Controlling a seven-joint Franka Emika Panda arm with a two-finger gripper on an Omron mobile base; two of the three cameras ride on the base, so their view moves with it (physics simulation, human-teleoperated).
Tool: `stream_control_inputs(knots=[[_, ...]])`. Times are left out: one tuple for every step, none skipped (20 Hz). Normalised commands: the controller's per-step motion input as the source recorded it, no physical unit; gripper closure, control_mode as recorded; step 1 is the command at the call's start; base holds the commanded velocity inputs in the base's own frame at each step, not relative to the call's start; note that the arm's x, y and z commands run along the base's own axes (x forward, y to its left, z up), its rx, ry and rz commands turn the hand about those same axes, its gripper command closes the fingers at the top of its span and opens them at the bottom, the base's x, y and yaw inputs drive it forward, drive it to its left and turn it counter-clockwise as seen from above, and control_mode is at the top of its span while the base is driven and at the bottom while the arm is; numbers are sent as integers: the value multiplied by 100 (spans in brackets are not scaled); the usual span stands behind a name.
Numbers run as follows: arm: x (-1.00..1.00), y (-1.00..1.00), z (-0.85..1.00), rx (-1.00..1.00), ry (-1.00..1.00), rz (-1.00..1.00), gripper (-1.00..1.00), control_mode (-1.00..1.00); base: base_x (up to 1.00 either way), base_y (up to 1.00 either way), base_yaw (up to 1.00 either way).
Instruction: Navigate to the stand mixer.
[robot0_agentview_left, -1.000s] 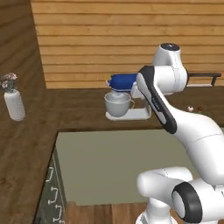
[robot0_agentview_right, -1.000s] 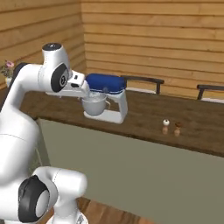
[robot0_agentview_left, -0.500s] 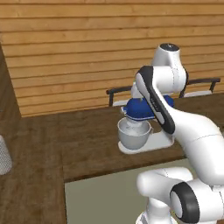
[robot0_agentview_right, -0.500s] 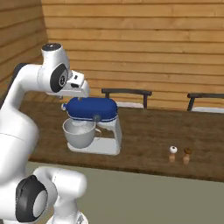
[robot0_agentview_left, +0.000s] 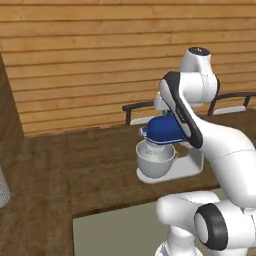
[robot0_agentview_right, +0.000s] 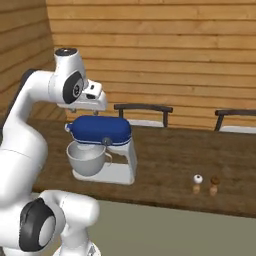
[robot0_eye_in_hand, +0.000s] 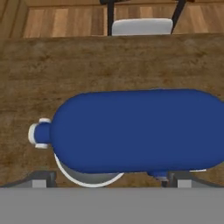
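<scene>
Gripper (robot0_eye_in_hand: 107, 183) tips sit low in my hand view, well apart with nothing between them, and the stand mixer (robot0_eye_in_hand: 135, 131) lies directly beneath, its blue head spanning most of the picture. From the left base view, the mixer (robot0_agentview_left: 162, 150) stands on the worktop (robot0_agentview_left: 90, 175) near its front edge, partly behind my arm; it has grown larger over the last second as the base drove in. From the right base view it (robot0_agentview_right: 100, 147) is close ahead, two small shakers (robot0_agentview_right: 205, 185) further along. I judge navigation nearly complete.
</scene>
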Motion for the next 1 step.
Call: stream_control_inputs(knots=[[0,0,0,0,0,0,-100,100,91,0,7]])
